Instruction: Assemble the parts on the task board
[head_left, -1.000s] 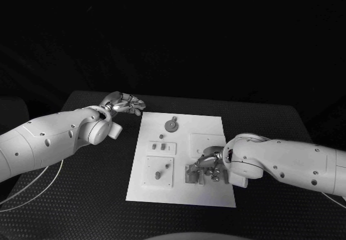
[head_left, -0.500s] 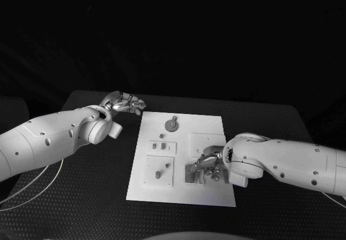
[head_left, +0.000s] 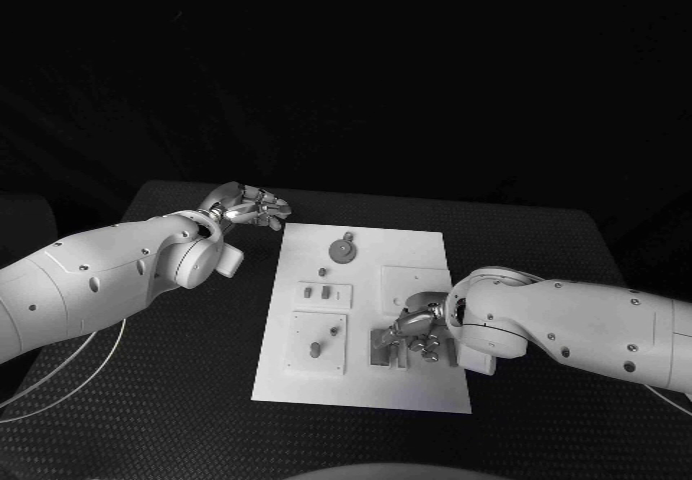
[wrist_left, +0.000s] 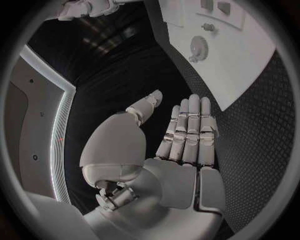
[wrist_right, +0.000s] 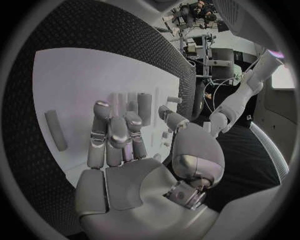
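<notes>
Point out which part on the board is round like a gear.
The gear-shaped part at the task board's far end; the others are small pegs and blocks.

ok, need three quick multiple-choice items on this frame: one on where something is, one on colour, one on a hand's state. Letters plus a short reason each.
1. Where is the left hand?
A. off the task board's far left corner, above the table
B. on the board's near right area
C. on the gear

2. What colour is the task board?
A. black
B. white
C. red

3. What is the left hand's state?
A. holding a part
B. pressing the board
C. open, holding nothing

Answers:
1 A: the left hand is beside the task board, above the table; the right hand is over the near right area.
2 B: the plate is white on black.
3 C: the left wrist view shows its fingers straight, nothing in the palm.
</notes>
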